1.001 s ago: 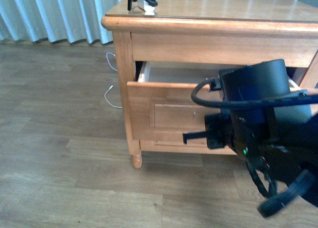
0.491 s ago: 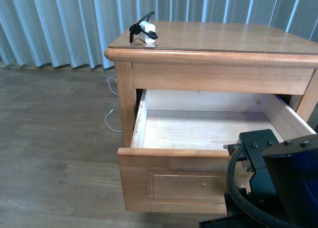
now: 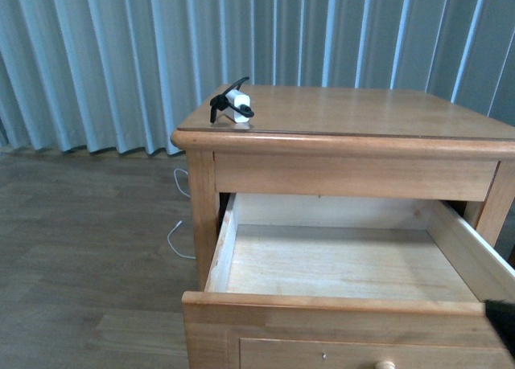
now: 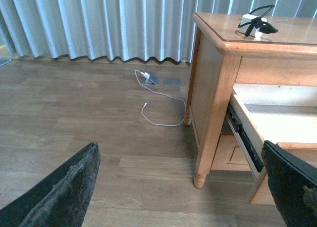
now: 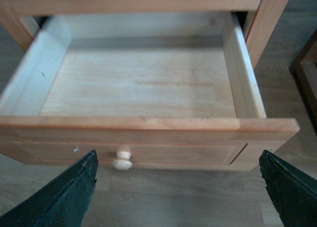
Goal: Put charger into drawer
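Here, drawer [image 3: 338, 260] pulled out, charger [image 3: 236, 105] atop cabinet [image 3: 362, 112]

Left gripper [image 4: 179, 153] is spread wide, its dark fingers [image 4: 64, 187] well apart, with wood floor [image 4: 74, 103], the cabinet's leg and the open drawer's edge in view between them. Charger [image 4: 255, 24] sits on top of the cabinet [image 4: 213, 73] near a corner, black cable looped over the white block; the drawer [image 4: 277, 123] beneath is pulled out, pale inside showing. Thin white cable [image 4: 158, 106] lies curled on the floor near the cabinet's leg, with a pleated curtain [image 4: 99, 24] behind.
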Available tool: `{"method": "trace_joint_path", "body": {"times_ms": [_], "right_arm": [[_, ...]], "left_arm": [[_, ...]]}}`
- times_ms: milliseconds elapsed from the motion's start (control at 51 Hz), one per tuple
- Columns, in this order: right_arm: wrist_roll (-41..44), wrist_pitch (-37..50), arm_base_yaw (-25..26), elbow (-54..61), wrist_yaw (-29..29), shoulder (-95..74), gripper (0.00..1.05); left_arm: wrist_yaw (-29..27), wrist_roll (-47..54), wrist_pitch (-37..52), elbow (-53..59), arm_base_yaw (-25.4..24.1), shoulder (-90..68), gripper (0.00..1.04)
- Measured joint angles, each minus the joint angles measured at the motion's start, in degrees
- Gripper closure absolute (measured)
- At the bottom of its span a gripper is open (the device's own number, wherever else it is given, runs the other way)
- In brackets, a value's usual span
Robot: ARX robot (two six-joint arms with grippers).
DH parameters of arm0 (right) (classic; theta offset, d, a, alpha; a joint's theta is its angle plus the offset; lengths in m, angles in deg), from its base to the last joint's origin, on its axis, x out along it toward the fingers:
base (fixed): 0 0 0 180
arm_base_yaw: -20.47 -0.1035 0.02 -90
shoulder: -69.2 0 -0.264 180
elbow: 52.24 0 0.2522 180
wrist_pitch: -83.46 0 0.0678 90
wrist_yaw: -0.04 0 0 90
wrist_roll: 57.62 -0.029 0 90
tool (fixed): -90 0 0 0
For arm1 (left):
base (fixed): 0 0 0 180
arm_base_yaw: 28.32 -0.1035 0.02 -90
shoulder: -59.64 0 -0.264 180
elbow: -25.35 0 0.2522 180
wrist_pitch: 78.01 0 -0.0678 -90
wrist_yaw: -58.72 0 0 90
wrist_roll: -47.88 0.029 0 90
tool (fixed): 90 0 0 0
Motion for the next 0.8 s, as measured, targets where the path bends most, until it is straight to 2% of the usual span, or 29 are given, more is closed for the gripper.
{"method": "trace_joint_path", "body": {"times_ms": [118, 255, 373, 451, 549, 805], "right_arm": [[0.39, -4.11, 2.38, -0.20, -6.56, 10.86, 0.08], [3.69, -5.64, 5.35, -0.20, -10.03, 21.94, 0.08], [4.96, -7.74, 9.90, -0.07, -12.96, 29.53, 0.08], [4.52, -7.78, 14.51, 0.83, -17.51, 32.46, 0.08], [4.07, -7.74, 16.68, 1.40, -17.88, 32.83, 0.08], [4.02, -7.74, 16.85, 1.53, -18.01, 32.87, 0.08]], "left_arm": [[0.00, 0.00, 0.00, 0.00, 0.00, 0.00, 0.06], [0.00, 0.00, 0.00, 0.00, 0.00, 0.00, 0.06], [0.00, 0.00, 0.00, 0.00, 0.00, 0.00, 0.06], [0.00, 0.00, 0.00, 0.00, 0.00, 0.00, 0.06], [0.00, 0.00, 0.00, 0.00, 0.00, 0.00, 0.06], [0.00, 0.00, 0.00, 0.00, 0.00, 0.00, 0.06]]}}
